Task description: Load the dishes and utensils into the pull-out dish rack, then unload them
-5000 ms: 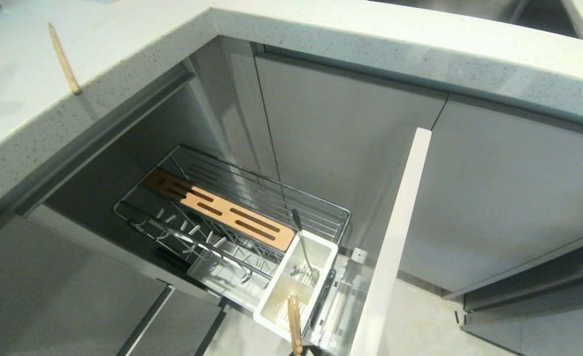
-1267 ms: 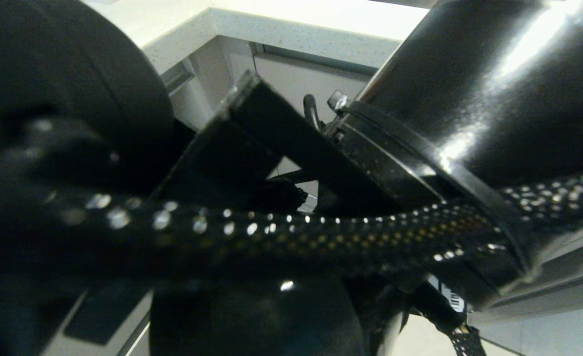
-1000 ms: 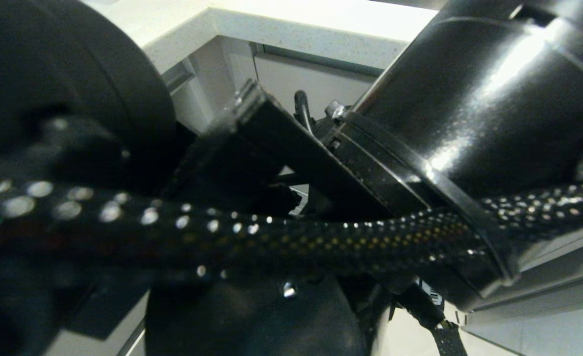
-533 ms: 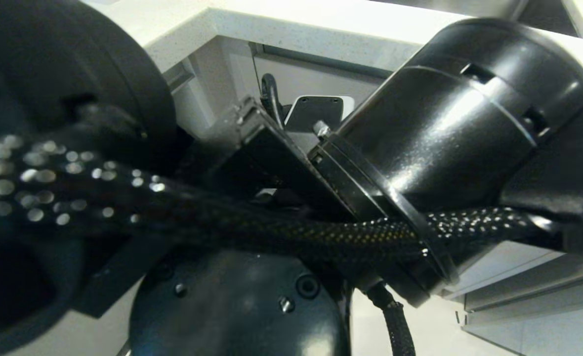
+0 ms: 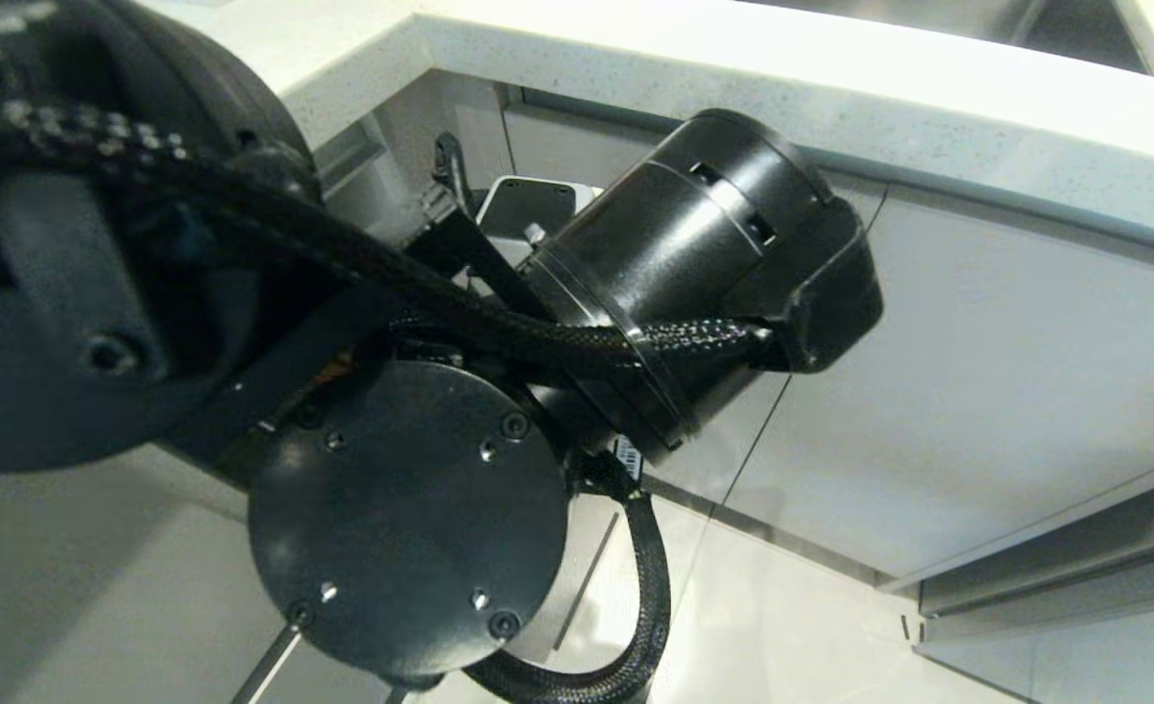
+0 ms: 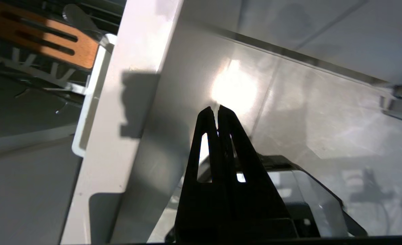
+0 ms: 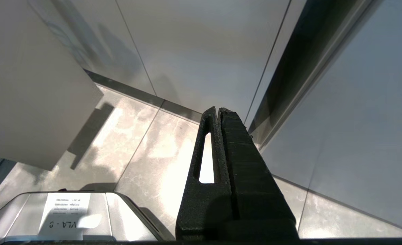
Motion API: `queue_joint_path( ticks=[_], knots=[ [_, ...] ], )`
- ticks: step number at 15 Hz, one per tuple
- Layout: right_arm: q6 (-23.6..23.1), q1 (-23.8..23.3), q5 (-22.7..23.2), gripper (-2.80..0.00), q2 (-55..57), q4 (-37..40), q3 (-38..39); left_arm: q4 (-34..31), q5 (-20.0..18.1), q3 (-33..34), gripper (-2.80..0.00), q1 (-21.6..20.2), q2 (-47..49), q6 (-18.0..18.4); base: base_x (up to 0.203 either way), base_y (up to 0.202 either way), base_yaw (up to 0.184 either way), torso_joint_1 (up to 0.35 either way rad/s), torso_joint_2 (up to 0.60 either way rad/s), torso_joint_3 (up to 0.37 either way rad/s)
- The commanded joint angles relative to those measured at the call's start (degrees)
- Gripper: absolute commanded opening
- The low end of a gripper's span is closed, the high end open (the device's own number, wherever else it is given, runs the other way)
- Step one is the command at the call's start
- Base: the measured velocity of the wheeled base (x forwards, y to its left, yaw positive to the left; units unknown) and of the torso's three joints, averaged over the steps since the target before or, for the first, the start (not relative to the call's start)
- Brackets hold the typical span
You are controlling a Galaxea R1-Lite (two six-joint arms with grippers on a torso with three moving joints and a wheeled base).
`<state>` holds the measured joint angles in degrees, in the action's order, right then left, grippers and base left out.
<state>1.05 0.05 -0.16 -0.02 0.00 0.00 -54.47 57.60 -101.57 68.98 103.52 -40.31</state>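
My left arm fills the left and middle of the head view and hides the pull-out dish rack there. In the left wrist view my left gripper is shut with nothing in it, its tips close to the rack's pale cabinet front. Past that front show the slotted wooden strip, the white cutlery tub's rim and the metal spoon's end. The chopsticks and the dishes are out of view. My right gripper hangs parked and shut above the floor.
A speckled pale countertop runs across the top of the head view, with flat grey cabinet doors below it. Glossy floor tiles lie beneath. My own base is beside the right gripper.
My left arm has swung down and left, away from the head camera, uncovering the cabinet doors on the right. It hides the rack that was in plain view five seconds ago.
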Motion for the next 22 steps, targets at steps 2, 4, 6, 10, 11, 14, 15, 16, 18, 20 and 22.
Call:
queue_joint_path(
  ticks=[2,4,6,10,11,14,15,16,18,20,22],
  knots=[
    [0.0,0.0,0.0,-2.8,0.0,0.0,0.1,-1.7,1.4,0.2,-2.8,-3.8,-1.3,-0.1,0.0,0.0,0.0,0.0,0.0,0.0],
    [0.0,0.0,0.0,-2.8,0.0,0.0,0.1,-3.3,3.9,0.1,-2.8,-8.0,-1.6,0.0,0.0,0.0,0.0,0.0,0.0,0.0],
    [0.0,0.0,0.0,-2.8,0.0,0.0,0.1,-4.1,5.0,-0.2,-2.8,-11.0,-2.2,0.0,0.0,0.0,0.0,0.0,0.0,0.0],
    [0.0,0.0,0.0,-2.8,0.0,0.0,0.1,-4.1,7.3,-1.0,-2.8,-16.8,-3.5,0.7,0.0,0.0,0.0,0.0,0.0,0.0],
    [0.0,0.0,0.0,-2.8,0.0,0.0,0.1,-4.1,7.5,-1.6,-2.8,-17.0,-4.1,0.8,0.0,0.0,0.0,0.0,0.0,0.0],
    [0.0,0.0,0.0,-2.8,0.0,0.0,0.1,-4.2,7.5,-1.6,-2.8,-15.5,-4.6,0.8,0.0,0.0,0.0,0.0,0.0,0.0],
    [0.0,0.0,0.0,-2.8,0.0,0.0,0.1,-4.2,7.4,-1.5,-2.8,-14.3,-4.6,0.8,0.0,0.0,0.0,0.0,0.0,0.0],
    [0.0,0.0,0.0,-2.8,0.0,0.0,0.1,-4.2,7.4,-1.5,-2.8,-13.2,-4.7,0.8,0.0,0.0,0.0,0.0,0.0,0.0],
    [0.0,0.0,0.0,-2.8,0.0,0.0,0.1,-4.0,7.4,-1.8,-2.8,-12.3,-5.4,0.8,0.0,0.0,0.0,0.0,0.0,0.0],
    [0.0,0.0,0.0,-2.8,0.0,0.0,0.1,-3.7,7.1,-3.3,-2.8,-11.7,-8.1,1.1,0.0,0.0,0.0,0.0,0.0,0.0],
    [0.0,0.0,0.0,-2.8,0.0,0.0,0.1,-3.4,6.3,-5.8,-2.8,-10.7,-12.6,1.2,0.0,0.0,0.0,0.0,0.0,0.0]
  ],
)
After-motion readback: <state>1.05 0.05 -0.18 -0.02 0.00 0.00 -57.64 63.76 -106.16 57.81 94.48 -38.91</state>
